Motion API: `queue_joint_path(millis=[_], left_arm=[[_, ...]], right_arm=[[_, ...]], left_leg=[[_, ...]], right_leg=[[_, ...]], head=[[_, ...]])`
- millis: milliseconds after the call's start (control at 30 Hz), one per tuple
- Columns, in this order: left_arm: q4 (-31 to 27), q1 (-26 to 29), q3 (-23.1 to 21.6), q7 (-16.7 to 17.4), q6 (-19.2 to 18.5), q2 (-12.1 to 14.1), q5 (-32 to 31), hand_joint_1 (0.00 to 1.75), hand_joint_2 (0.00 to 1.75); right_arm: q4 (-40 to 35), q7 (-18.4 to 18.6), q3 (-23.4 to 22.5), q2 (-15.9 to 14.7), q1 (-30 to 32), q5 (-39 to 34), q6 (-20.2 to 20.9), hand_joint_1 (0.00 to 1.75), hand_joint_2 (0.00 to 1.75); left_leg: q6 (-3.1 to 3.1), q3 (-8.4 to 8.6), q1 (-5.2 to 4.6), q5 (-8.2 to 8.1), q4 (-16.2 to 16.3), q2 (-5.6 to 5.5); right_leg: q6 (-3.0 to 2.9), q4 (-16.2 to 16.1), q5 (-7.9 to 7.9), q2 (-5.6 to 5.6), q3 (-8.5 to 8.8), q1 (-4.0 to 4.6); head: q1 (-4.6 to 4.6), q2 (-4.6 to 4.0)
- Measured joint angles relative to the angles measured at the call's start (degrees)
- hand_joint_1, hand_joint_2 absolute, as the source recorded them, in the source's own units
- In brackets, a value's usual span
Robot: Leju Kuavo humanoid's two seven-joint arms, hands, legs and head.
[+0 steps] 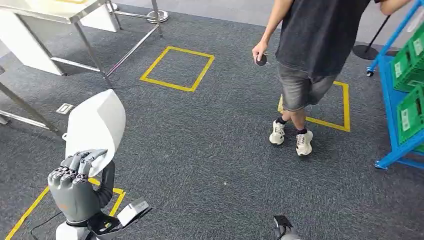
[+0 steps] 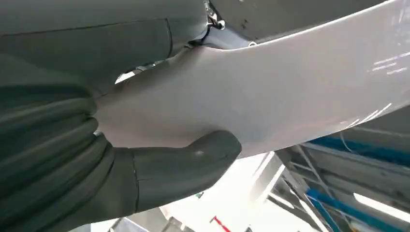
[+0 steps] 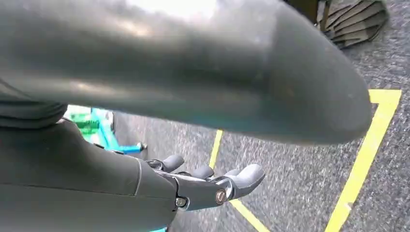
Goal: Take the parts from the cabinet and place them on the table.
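The left hand (image 1: 75,187) grips a curved white part (image 1: 97,122), fingers wrapped over its lower edge, held upright above the grey carpet (image 1: 210,165). The right hand (image 3: 208,186) hangs low with fingers spread, holding nothing. The carrying step seems underway; next the robot must reach the tabletop (image 1: 45,10) at upper left, keeping clear of the person (image 1: 310,45) standing ahead

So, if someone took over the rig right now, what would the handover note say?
Left hand: holds a white curved part, raised in front of the body; fingers curl over its lower edge.
Right hand: hangs low over the carpet, holds nothing, fingers apart.
Table: ahead to the left; blue rack with green bins to the right. A person stands near the rack.
Done: part in hand. Left: carry it to the table and set it down.
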Motion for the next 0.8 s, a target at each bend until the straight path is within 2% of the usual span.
queue_joint_path(millis=[33,67,100,133,167,200,233,333,367,400,433,467,500,533,567,600,633,667,700,733,800], left_arm=[[0.11,0.03,0.00,-0.18,0.00,0.00,0.09,1.75,1.75],[0.26,0.03,0.02,-0.24,0.00,0.00,0.17,1.75,1.75],[0.26,0.00,0.02,-0.35,0.00,0.00,0.26,1.75,1.75],[0.24,-0.03,0.02,-0.42,0.00,0.00,0.44,1.75,1.75],[0.18,-0.06,0.02,-0.42,0.00,0.00,0.52,1.75,1.75],[0.17,-0.21,0.02,-0.48,0.00,0.00,0.59,1.75,1.75],[0.18,-0.28,0.04,-0.59,0.00,-0.11,0.59,1.75,1.75],[0.24,-0.26,0.18,-0.68,0.00,-0.11,0.81,1.75,1.75],[0.24,-0.33,0.20,-0.66,0.00,-0.13,1.12,1.75,1.75],[0.35,-0.40,0.17,-0.64,0.00,-0.17,1.40,1.75,1.75],[0.59,-0.70,-0.02,-0.48,0.00,-0.24,1.77,1.75,1.75],[1.05,-0.96,-0.42,0.15,0.00,-0.28,1.79,1.75,1.75],[1.55,-1.04,-0.55,0.55,0.00,-0.28,1.73,1.75,1.75],[2.15,-1.01,-0.72,1.05,0.00,-0.24,1.62,1.75,1.75],[2.76,-1.01,-0.83,1.49,-0.02,-0.22,1.62,1.75,1.75],[3.19,-1.01,-0.87,1.68,-0.02,-0.13,1.62,1.75,1.75],[3.50,-1.01,-0.89,1.79,-0.02,-0.02,1.62,1.75,1.75],[3.65,-1.04,-0.94,1.83,-0.02,0.00,1.62,1.75,1.75],[3.85,-1.09,-1.14,2.03,-0.02,0.00,1.62,1.75,1.75],[4.13,-1.18,-1.38,2.29,0.00,0.02,1.64,1.75,1.75],[4.72,-1.30,-1.88,3.30,-0.04,0.20,1.73,1.75,1.75]], right_arm=[[0.00,0.04,-0.04,-0.06,0.13,0.00,0.02,0.00,0.00],[0.00,0.02,-0.09,-0.07,0.20,0.02,0.04,0.00,0.00],[0.00,0.02,-0.18,-0.07,0.20,0.00,0.07,0.00,0.00],[0.00,0.02,-0.26,-0.07,0.20,0.02,0.07,0.00,0.00],[0.00,0.02,-0.28,-0.07,0.24,0.02,0.07,0.00,0.00],[0.00,0.02,-0.31,-0.13,0.35,0.00,0.07,0.00,0.00],[0.00,-0.04,-0.33,-0.17,0.40,-0.02,0.07,0.00,0.00],[0.00,0.15,-0.46,-0.44,0.52,-0.20,0.07,0.00,0.00],[-0.02,0.20,-0.52,-0.46,0.49,-0.26,0.07,0.00,0.00],[-0.02,0.39,-0.57,-0.57,0.52,-0.24,0.09,0.00,0.00],[-0.02,0.37,-0.63,-0.57,0.52,-0.17,0.09,0.00,0.00],[-0.02,0.35,-0.72,-0.72,0.68,-0.04,0.11,0.00,0.00],[-0.02,0.35,-0.83,-0.94,0.98,0.02,0.13,0.00,0.00],[0.00,0.37,-0.94,-1.11,1.27,0.09,0.22,0.00,0.00],[-0.02,0.42,-1.09,-1.20,1.48,0.18,0.28,0.00,0.00],[0.00,0.68,-1.20,-1.20,1.54,0.28,0.31,0.00,0.00],[-0.02,0.90,-1.20,-1.22,1.50,0.39,0.31,0.00,0.00],[-0.02,0.87,-1.20,-1.22,1.43,0.42,0.28,0.00,0.00],[-0.02,0.87,-1.22,-1.25,1.44,0.42,0.24,0.00,0.00],[-0.02,0.54,-1.22,-1.25,1.44,0.42,0.15,0.00,0.00],[-0.02,0.00,-1.29,-1.25,1.41,0.42,0.04,0.00,0.00]], left_leg=[[-0.13,-1.36,0.05,-0.55,2.66,0.07],[-0.16,-1.34,0.07,0.33,2.54,0.13],[-0.11,-0.09,0.06,2.19,0.07,0.31],[0.05,2.33,0.06,4.70,-4.55,0.81],[0.33,5.27,0.01,7.12,-9.99,2.03],[0.91,6.98,-0.41,7.11,-13.78,5.11],[1.43,7.31,-0.62,7.36,-13.91,4.56],[2.35,6.45,-0.90,7.55,-13.84,2.56],[2.83,7.25,-0.60,7.90,-14.38,1.81],[3.16,7.23,-0.25,8.15,-14.73,1.20],[3.43,7.14,-0.12,8.28,-14.76,0.70],[3.70,7.04,-0.09,8.44,-14.75,-0.04],[3.74,6.99,-0.17,8.47,-14.74,-0.88],[3.79,6.96,-0.20,8.49,-14.70,-1.73],[3.78,6.90,-0.20,8.48,-14.58,-2.57],[3.75,6.87,-0.19,8.47,-14.43,-3.45],[3.69,6.88,-0.16,8.46,-14.32,-4.32],[3.49,6.88,-0.13,8.40,-14.16,-5.07],[3.23,6.76,-0.07,8.29,-13.94,-5.65],[2.67,6.42,-0.50,8.16,-13.67,-6.28],[1.86,6.20,-0.22,8.47,-14.08,-7.39]], right_leg=[[-0.05,0.02,-0.07,-0.79,0.01,0.06],[-0.01,0.02,-0.14,-1.58,0.10,0.09],[0.09,0.04,-0.25,-2.28,0.21,0.10],[0.21,0.05,-0.41,-2.97,0.47,0.11],[0.43,0.05,-0.61,-3.62,0.82,0.12],[0.72,0.05,-0.82,-4.19,1.12,0.28],[1.11,0.10,-1.01,-4.65,1.19,0.60],[2.12,-0.40,-0.82,-6.28,1.68,0.41],[2.57,-0.43,-1.11,-6.61,1.87,0.39],[2.99,0.56,-1.81,-3.51,1.83,0.02],[3.04,3.31,-3.69,-0.89,0.54,0.03],[3.15,7.64,-5.91,0.51,-1.56,0.03],[3.22,12.03,-7.59,1.09,-3.79,0.06],[3.25,15.02,-8.22,1.25,-5.45,0.10],[3.20,15.96,-7.82,1.29,-6.27,0.13],[3.10,14.47,-6.31,1.37,-5.94,0.11],[2.98,10.69,-3.74,1.54,-4.34,0.05],[2.89,5.43,-1.00,2.42,-1.97,-0.08],[2.85,0.75,0.24,5.16,0.06,-0.40],[2.88,0.14,-0.63,6.34,0.40,-0.15],[2.21,0.14,-0.43,5.04,0.24,0.10]], head=[[-0.02,0.00],[0.00,0.00],[-0.02,0.00],[0.00,0.00],[-0.02,0.00],[-0.02,0.00],[0.09,0.00],[0.02,0.00],[0.00,0.00],[0.33,0.00],[0.42,0.00],[0.66,0.00],[0.70,0.00],[0.72,0.00],[0.72,0.00],[0.77,0.00],[0.79,0.00],[0.79,0.00],[0.79,0.00],[0.76,0.00],[0.74,0.00]])
